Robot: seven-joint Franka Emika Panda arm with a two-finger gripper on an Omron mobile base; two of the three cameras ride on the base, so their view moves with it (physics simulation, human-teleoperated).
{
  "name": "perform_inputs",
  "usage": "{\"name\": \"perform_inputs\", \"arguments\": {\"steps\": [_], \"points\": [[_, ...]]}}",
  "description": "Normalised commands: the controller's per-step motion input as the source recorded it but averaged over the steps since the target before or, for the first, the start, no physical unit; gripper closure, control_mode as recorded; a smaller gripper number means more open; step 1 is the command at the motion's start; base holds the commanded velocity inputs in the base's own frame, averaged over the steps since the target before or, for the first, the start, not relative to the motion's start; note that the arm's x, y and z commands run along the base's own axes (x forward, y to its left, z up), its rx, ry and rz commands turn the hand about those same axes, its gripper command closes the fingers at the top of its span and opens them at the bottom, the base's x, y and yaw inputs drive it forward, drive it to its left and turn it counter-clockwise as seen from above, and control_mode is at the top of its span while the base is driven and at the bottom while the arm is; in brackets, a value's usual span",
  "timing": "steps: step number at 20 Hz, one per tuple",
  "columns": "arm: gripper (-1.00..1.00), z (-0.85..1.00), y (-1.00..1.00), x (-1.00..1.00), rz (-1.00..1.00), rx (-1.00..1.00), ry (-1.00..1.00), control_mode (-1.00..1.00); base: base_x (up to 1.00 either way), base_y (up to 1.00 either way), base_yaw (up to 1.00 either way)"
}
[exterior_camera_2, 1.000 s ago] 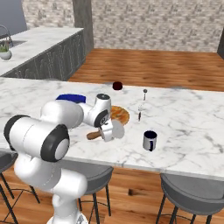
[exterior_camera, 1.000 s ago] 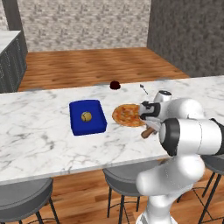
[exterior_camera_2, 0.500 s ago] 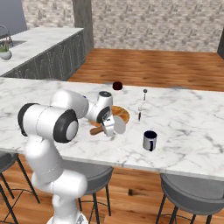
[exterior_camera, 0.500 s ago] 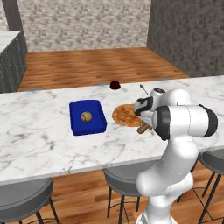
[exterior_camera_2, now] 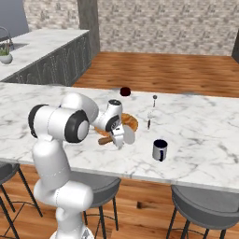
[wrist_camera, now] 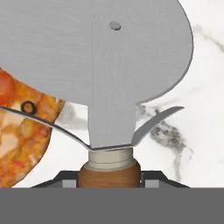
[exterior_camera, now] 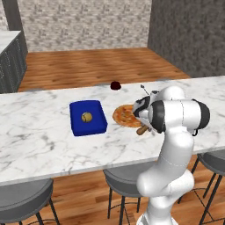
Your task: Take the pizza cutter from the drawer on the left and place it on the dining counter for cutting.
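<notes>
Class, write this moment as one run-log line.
gripper: shut on pizza cutter | over dining counter, beside pizza | blue tray untouched

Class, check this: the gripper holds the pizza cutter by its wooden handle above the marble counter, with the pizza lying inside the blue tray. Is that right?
Not quite. The pizza lies on the counter beside the blue tray, not inside it, as the left base view shows. The gripper does hold the pizza cutter by its wooden handle.

Pizza cutter (wrist_camera: pixel 109 83): round grey steel blade on a flat steel arm, curved guard, short brown wooden handle; handle end clamped between dark fingertips; held just above the marble beside an orange pizza.
Handle (exterior_camera: pixel 142 130): brown, angled, low over the counter top.
Dining counter (exterior_camera_2: pixel 205 135): long white marble top, grey veining.
</notes>
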Motion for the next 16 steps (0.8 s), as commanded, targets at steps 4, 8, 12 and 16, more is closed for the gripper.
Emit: {"name": "perform_inputs", "arguments": {"steps": [4, 8, 12, 16], "points": [[1.0, -0.29, 0.0, 0.05, 0.0, 0.0, 0.0, -1.0, 0.0, 0.0, 0.0], [1.0, -0.24, 0.0, 0.08, 0.0, 0.0, 0.0, -1.0, 0.0, 0.0, 0.0], [1.0, -0.16, 0.0, 0.15, 0.0, 0.0, 0.0, -1.0, 0.0, 0.0, 0.0], [-1.0, -0.08, 0.0, 0.13, 0.0, 0.0, 0.0, -1.0, 0.0, 0.0, 0.0]]}}
